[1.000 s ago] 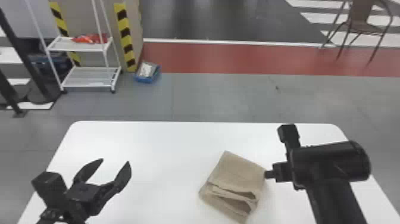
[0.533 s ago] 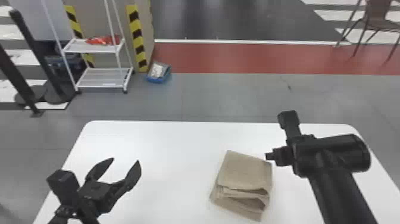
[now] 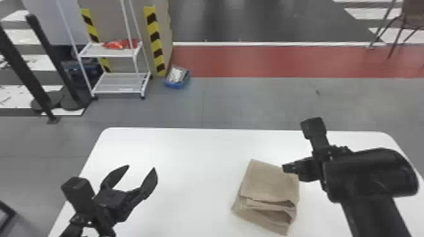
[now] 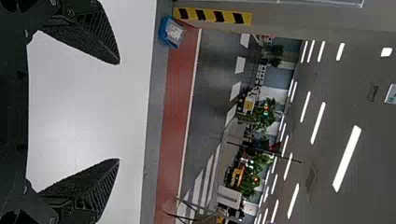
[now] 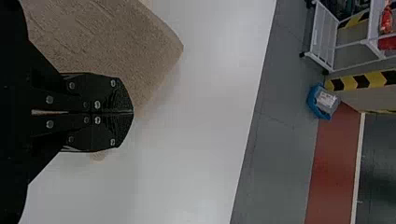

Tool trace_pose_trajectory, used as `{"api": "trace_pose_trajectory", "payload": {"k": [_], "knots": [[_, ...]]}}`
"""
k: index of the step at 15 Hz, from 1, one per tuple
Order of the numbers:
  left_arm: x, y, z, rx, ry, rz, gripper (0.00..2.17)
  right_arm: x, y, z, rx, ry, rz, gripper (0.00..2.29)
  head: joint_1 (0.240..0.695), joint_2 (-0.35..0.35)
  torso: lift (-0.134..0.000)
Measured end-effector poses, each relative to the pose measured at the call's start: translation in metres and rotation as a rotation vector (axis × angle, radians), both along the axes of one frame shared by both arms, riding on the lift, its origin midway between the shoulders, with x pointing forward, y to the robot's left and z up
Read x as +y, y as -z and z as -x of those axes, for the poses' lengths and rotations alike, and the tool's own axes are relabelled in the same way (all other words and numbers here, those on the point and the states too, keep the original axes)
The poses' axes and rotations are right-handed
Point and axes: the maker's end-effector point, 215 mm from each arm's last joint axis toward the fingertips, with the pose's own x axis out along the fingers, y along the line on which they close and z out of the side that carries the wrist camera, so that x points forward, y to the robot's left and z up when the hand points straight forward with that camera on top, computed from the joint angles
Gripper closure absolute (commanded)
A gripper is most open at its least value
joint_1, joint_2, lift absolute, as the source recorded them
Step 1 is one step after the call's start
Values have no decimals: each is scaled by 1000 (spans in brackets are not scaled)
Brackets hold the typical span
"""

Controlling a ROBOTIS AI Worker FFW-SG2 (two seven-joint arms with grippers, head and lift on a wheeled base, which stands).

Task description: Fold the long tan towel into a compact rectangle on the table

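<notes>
On the white tabletop (image 3: 189, 157), right of centre in the head view, lies the long tan towel (image 3: 271, 186), already folded into a thick, rough rectangle, with its layers stepping open and rumpled at the near end. It should handle as something light and limp, with a coarse weave that gives good purchase; nothing about it looks fragile or slippery, but the loose layers may slide over one another or bunch if only the top one is pulled. The best hold is probably on the near end, pinching all the layers together, or a flat push there to square them up. The right gripper (image 3: 286, 168) is at the towel's far right corner, its jaws clenched and seemingly empty, though whether they touch the cloth is hard to tell. The left gripper (image 3: 141, 167) is well apart from the towel, over the left of the tabletop, its jaws spread wide with nothing between them. Beyond, on the floor, stands a white two-shelf rack (image 3: 107, 52). Compared with the head view a second ago, the scene sits farther right, the right gripper has gone from the towel's right side to that far corner, and the towel's folds look much the same.
</notes>
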Motion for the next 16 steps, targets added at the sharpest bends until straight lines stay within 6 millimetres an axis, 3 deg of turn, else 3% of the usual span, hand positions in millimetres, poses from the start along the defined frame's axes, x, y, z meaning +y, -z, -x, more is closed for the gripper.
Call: {"api": "trace_pose_trajectory", "payload": {"k": [4,6,8,11,13,16], "knots": [[-6,2,-1,3,7,5,151,19,-12,35,16,-89,1,1382,695,72,0],[-4,3,0,5,3,3,151,17,-7,55,34,-102,9,1386,695,76,0],[0,4,0,7,-2,1,151,3,6,75,78,-64,25,1477,695,72,0],[-1,4,-2,8,1,3,151,-31,16,87,110,26,19,1477,695,28,0],[-4,5,-3,9,4,5,151,-53,18,86,109,78,20,1477,695,3,0],[-5,5,-3,9,7,5,147,-82,23,68,115,149,45,1474,695,-38,0]]}}
